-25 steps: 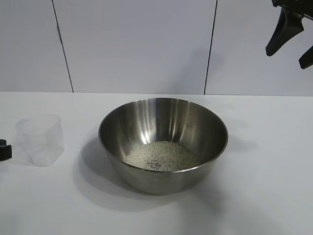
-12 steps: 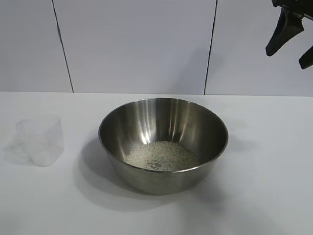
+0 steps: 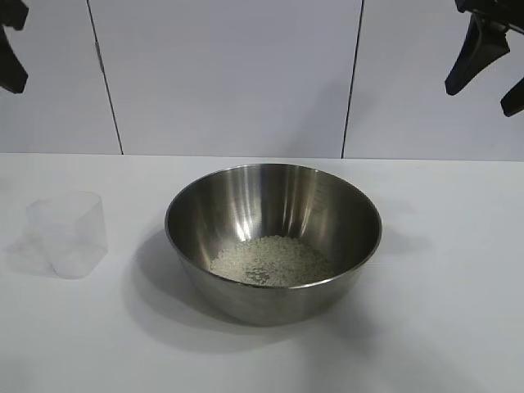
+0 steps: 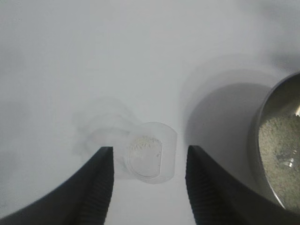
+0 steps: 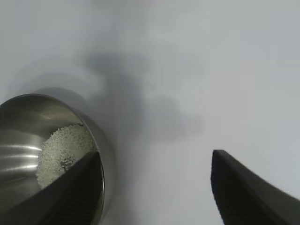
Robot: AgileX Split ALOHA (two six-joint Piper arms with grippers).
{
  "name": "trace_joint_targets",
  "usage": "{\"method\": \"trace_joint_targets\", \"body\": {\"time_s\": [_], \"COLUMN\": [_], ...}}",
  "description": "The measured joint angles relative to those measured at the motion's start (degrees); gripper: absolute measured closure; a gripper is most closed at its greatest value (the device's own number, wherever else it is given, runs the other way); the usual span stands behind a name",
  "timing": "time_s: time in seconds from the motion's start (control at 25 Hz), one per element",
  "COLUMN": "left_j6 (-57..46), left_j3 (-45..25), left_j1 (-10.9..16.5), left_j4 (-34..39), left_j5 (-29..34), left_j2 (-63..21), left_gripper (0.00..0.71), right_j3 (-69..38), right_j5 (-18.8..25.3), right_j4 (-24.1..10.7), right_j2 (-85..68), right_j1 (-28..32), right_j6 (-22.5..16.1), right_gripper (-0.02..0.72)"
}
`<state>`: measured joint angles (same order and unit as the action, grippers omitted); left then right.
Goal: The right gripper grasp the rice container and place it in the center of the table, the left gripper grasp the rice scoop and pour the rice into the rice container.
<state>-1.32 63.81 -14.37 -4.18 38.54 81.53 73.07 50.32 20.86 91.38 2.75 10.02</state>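
Note:
The rice container (image 3: 274, 214), a shiny steel bowl, stands at the middle of the white table (image 3: 442, 327) with a heap of rice (image 3: 272, 262) in its bottom. The rice scoop (image 3: 67, 233), a frosted clear cup, stands upright to the bowl's left. My left gripper (image 3: 11, 57) hangs high at the upper left, open and empty. Its wrist view looks straight down on the scoop (image 4: 150, 157), which holds only a few grains, with the bowl (image 4: 281, 145) beside it. My right gripper (image 3: 483, 97) hangs high at the upper right, open, well to the right of the bowl.
White wall panels stand behind the table. Bare tabletop lies in front of the bowl and to its right (image 5: 197, 93).
The left gripper has gone from low beside the scoop at the left edge up to the top left corner. Scoop, bowl and right gripper have not moved.

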Motion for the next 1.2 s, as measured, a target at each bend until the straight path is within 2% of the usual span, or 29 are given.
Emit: {"method": "trace_joint_targets", "body": {"time_s": [0.16, 0.4, 0.48, 0.68, 0.92, 1.2], "left_j6": [0.1, 1.8, 2.5, 5.6, 5.8, 5.5], "left_j3": [7.2, 11.9, 12.7, 14.3, 14.3, 14.3], "left_j1": [-1.5, -1.8, -1.8, -1.8, -1.8, -1.8], "left_j4": [-3.1, -9.6, -12.6, -21.2, -26.7, -27.8], "left_j5": [4.4, 9.2, 10.1, 10.6, 10.2, 9.6], "left_j2": [5.7, 12.4, 13.4, 13.6, 13.6, 13.6], "left_gripper": [0.358, 0.358, 0.358, 0.311, 0.294, 0.294], "right_j3": [0.0, 0.0, 0.0, 0.0, 0.0, 0.0], "right_j5": [5.3, 10.3, 10.9, 11.3, 11.5, 11.6], "right_j4": [2.2, 12.5, 14.1, 14.4, 14.5, 14.5], "right_j2": [0.0, 0.0, 0.0, 0.0, 0.0, 0.0], "right_j1": [0.0, 0.0, 0.0, 0.0, 0.0, 0.0], "right_j6": [1.3, 5.5, 6.0, 6.2, 6.3, 6.3], "right_gripper": [0.240, 0.240, 0.240, 0.240, 0.240, 0.240]}}
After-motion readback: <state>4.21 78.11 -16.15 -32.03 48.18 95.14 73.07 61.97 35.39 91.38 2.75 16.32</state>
